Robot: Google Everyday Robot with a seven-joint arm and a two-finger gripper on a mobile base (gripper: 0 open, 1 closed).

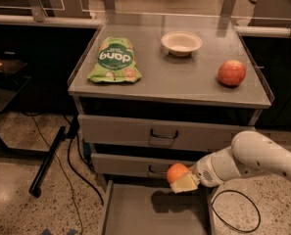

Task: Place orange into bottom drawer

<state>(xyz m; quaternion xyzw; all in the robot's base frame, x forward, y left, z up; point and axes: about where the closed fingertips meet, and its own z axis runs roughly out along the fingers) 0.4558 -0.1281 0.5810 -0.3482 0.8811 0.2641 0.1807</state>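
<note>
**Orange held over the open bottom drawer**

The orange (176,171) hangs below the counter's front edge, near its middle. It is level with the middle drawer (130,164) and above the back right part of the bottom drawer (133,210). The gripper (181,180) has its jaws closed on the fruit, and a pale finger (186,184) shows under and in front of it. The white arm (253,160) reaches in from the right side. The bottom drawer is pulled out, and its flat grey floor is bare apart from the shadow of the fruit and gripper. The orange does not touch that floor.

The middle drawer and the top drawer (120,130) above it are shut, each with a dark loop handle.

On the counter (184,84), a green snack bag (113,60) lies near the left edge. A pale bowl (181,42) sits toward the back edge, around the middle. A red apple (231,72) rests near the right edge. On the floor past the counter's right front corner, a dark cable (219,218) lies in a loop.
</note>
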